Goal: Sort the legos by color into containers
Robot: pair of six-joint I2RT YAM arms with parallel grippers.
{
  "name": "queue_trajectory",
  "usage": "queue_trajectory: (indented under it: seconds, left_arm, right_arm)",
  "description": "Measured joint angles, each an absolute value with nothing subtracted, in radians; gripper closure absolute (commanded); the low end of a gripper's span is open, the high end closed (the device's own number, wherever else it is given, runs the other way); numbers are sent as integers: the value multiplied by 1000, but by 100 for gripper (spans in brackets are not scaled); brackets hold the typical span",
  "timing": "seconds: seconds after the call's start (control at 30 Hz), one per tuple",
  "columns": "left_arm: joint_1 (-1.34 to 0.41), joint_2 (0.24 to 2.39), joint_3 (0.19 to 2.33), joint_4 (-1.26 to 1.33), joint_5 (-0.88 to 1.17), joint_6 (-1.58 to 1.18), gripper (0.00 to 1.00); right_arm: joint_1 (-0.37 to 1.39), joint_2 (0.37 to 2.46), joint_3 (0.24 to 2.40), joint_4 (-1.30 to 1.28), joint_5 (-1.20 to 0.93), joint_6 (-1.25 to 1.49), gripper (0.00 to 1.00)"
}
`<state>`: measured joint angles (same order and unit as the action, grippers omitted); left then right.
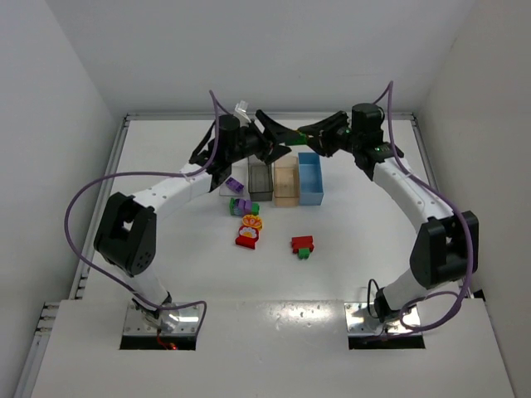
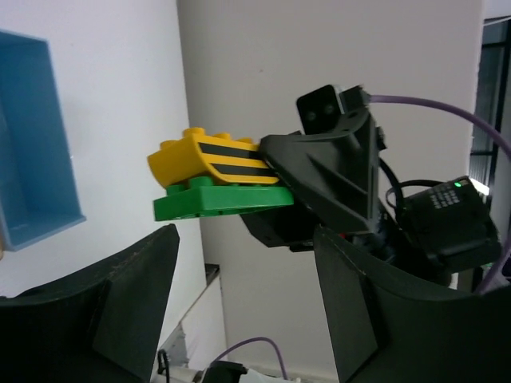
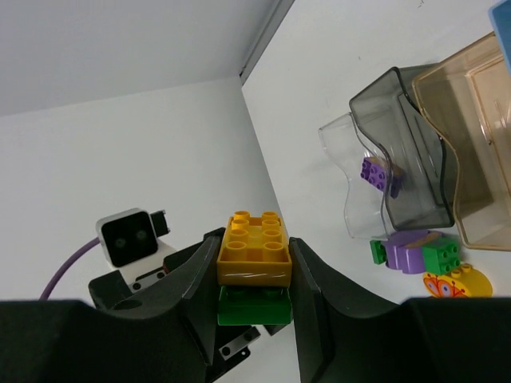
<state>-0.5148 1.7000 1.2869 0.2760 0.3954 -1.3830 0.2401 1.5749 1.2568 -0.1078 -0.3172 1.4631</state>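
Observation:
My right gripper (image 3: 254, 254) is shut on a yellow-orange brick (image 3: 254, 247) stacked on a green brick (image 3: 254, 306), held in the air behind the bins. In the left wrist view the stack (image 2: 215, 175) hangs ahead of my left gripper (image 2: 243, 239), whose jaws stand wide open and empty just short of it. In the top view both grippers, left (image 1: 278, 138) and right (image 1: 309, 131), meet tip to tip above the row of bins: clear (image 1: 226, 189), smoky grey (image 1: 260, 179), tan (image 1: 285, 181) and light blue (image 1: 310, 177). A purple brick (image 1: 235, 184) lies in the clear bin.
Loose on the table in front of the bins lie a purple and green cluster (image 1: 241, 206), a yellow-orange round piece (image 1: 251, 221), a red brick (image 1: 246, 239) and a red brick with a green one (image 1: 303, 245). White walls close in the back and sides.

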Motion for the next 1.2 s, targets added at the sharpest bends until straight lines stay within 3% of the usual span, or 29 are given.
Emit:
queue_trajectory:
  seconds: [0.13,0.23,0.3,0.57,0.8,1.0,1.03,1.07,1.2]
  left_arm:
    - [-515,1701,1288,315,400,-1415,36]
    - [-515,1703,1289,337,406,-1443,36]
    - [-515,1705,1289,346,407,-1460,29]
    - [-515,1723,1290,358,419,-1523,24]
    - [-515,1738,1290,364,430,-1554,48]
    - [-515,1738,1290,370,431,-1555,50]
    - [-515,1738,1290,370,431,-1555,45]
    - [-515,1738,1290,371,431,-1554,33]
    - [-515,1738,1290,372,434,-1553,24]
  right_arm:
    - [240,1580,1257,-114,-313,1468,100]
    - [240,1581,1257,-113,-313,1472,100]
    - [240,1583,1257,-110,-313,1475,100]
    - [240,1594,1258,-80,-317,1487,100]
    - [238,1613,1268,-49,-323,1490,100]
    - [234,1613,1268,-46,-324,1492,100]
    - [233,1613,1268,-46,-324,1493,100]
    - [232,1613,1268,-46,-326,1493,100]
    - [224,1610,1268,-46,-327,1495,100]
